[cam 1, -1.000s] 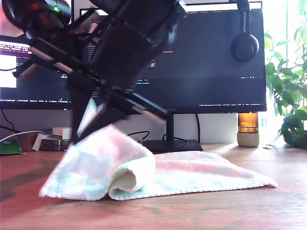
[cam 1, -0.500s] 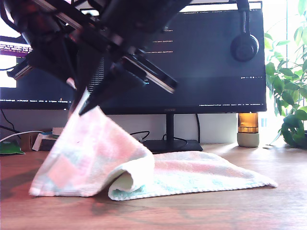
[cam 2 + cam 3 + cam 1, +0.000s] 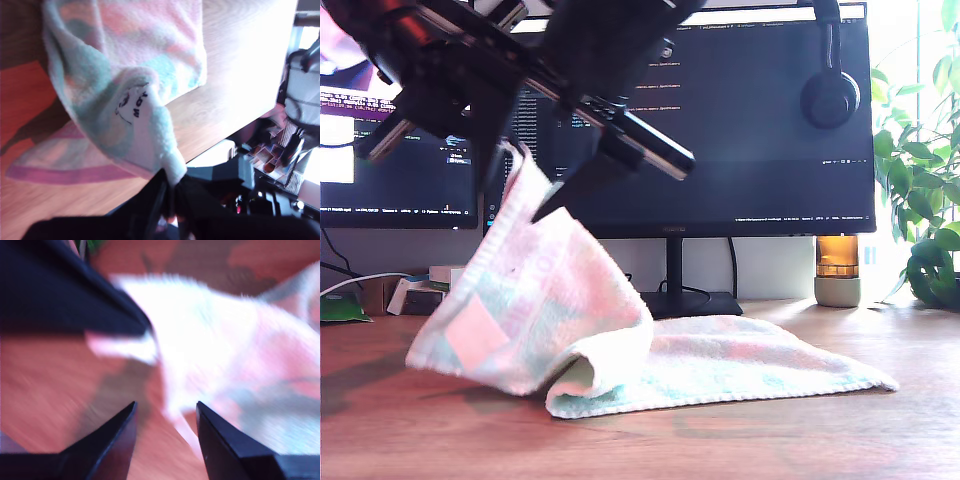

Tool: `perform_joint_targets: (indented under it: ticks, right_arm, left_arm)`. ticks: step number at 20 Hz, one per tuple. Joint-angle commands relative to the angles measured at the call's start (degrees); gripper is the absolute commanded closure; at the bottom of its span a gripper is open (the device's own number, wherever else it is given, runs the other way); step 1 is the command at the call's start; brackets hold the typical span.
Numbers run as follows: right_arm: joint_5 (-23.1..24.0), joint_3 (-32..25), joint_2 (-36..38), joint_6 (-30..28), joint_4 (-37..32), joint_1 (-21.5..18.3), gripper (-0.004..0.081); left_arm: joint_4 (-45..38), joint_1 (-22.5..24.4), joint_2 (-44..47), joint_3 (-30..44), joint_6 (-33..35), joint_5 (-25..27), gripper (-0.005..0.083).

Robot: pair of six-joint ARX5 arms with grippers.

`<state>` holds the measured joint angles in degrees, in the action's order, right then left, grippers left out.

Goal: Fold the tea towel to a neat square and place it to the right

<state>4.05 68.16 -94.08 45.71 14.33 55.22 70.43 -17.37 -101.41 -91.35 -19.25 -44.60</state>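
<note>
My first tool (image 3: 172, 187) has lifted the tea towel's (image 3: 535, 300) corner higher.

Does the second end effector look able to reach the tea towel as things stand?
Probably yes: my second end effector is open, with the tea towel just ahead of its fingers and nothing between them, though that view is blurred.
</note>
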Motion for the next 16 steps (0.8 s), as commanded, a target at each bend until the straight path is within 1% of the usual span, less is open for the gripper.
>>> perform_joint_targets:
  ticks: [1, 5, 7, 8, 10, 14, 16]
  right_arm:
    - [0.44, -0.55, -2.49, 4.09, -2.27, 0.2, 0.0434]
    - [0.98, -0.55, -4.5, 9.88, -2.64, 0.28, 0.0434]
    - [0.98, -0.55, -5.49, 11.85, -1.99, 0.44, 0.0434]
    - [0.98, -0.55, -5.79, 14.4, -1.57, 0.48, 0.0434]
    - [1.14, -0.52, -6.23, 17.42, -1.14, 0.48, 0.0434]
    - [2.12, -0.52, -6.4, 26.03, -1.27, 0.46, 0.0435]
    - [2.6, -0.52, -6.69, 28.59, -1.07, 0.48, 0.0437]
  left_arm:
    - [-0.42, -0.87, 0.28, 0.02, -0.81, -0.2, 0.0797]
    - [-2.08, -2.21, 0.28, 0.02, -2.34, 0.07, 0.0797]
    - [-2.54, -2.8, 0.28, 0.02, -2.45, 0.5, 0.0797]
    - [-2.6, -2.97, 0.28, 0.02, -2.47, 0.55, 0.0797]
    - [-2.54, -3.15, 0.28, 0.02, -2.47, 0.81, 0.0797]
    - [-1.51, -3.87, 0.28, 0.02, -2.38, 2.97, 0.0797]
    - [-1.68, -4.17, 0.28, 0.02, -2.43, 3.52, 0.0797]
